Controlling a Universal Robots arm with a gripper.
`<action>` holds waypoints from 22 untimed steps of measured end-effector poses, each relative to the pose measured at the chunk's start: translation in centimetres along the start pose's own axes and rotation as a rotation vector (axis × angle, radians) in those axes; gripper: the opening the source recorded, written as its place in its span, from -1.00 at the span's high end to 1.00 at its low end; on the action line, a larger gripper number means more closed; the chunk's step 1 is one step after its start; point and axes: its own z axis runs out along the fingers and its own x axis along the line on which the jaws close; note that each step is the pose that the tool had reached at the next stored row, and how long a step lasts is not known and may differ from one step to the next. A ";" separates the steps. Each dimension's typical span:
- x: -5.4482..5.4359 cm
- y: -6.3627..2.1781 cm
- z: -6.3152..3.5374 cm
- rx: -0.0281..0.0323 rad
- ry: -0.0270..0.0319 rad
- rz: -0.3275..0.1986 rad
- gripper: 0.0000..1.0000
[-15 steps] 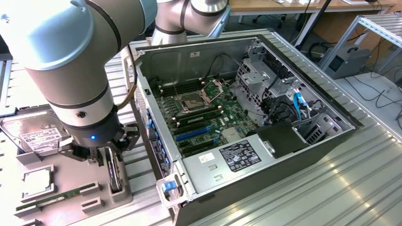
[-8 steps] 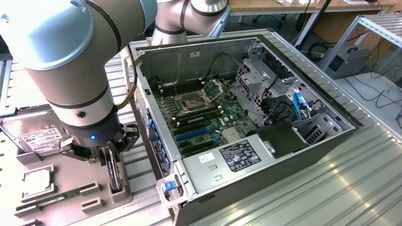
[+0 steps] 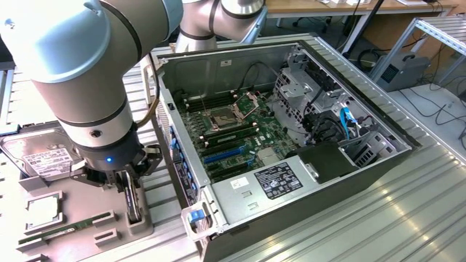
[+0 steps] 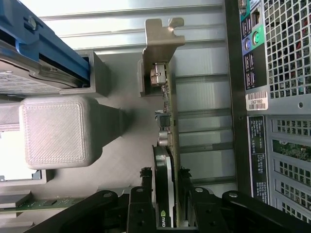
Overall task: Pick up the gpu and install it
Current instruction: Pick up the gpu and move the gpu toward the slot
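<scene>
The gpu (image 3: 134, 206) stands on edge in a slot of the grey holder (image 3: 139, 225) at the exterior view's left, beside the open computer case (image 3: 364, 180). In the wrist view I look along the card's thin edge (image 4: 166, 155), with its silver bracket (image 4: 161, 41) at the far end. My gripper (image 3: 130, 188) is lowered straight over the card. The gripper (image 4: 165, 174) has one black finger (image 4: 144, 194) against the fan side and the other pressed to the board side, so it is shut on the card. The card still rests in its slot.
The motherboard (image 3: 233, 136) lies exposed inside the case, with blue slots near the case's rear wall. A hard drive (image 3: 43, 155), a processor (image 3: 42, 210) and a green memory stick (image 3: 62, 232) sit in the holder tray. The case's rear panel (image 4: 277, 97) runs close beside the card.
</scene>
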 end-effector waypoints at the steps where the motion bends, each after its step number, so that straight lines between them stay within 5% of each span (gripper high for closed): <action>1: 0.0 0.00 0.00 0.0000 0.0000 0.000 0.30; 22: 0.0 0.00 0.00 -0.0004 0.0005 -0.014 0.46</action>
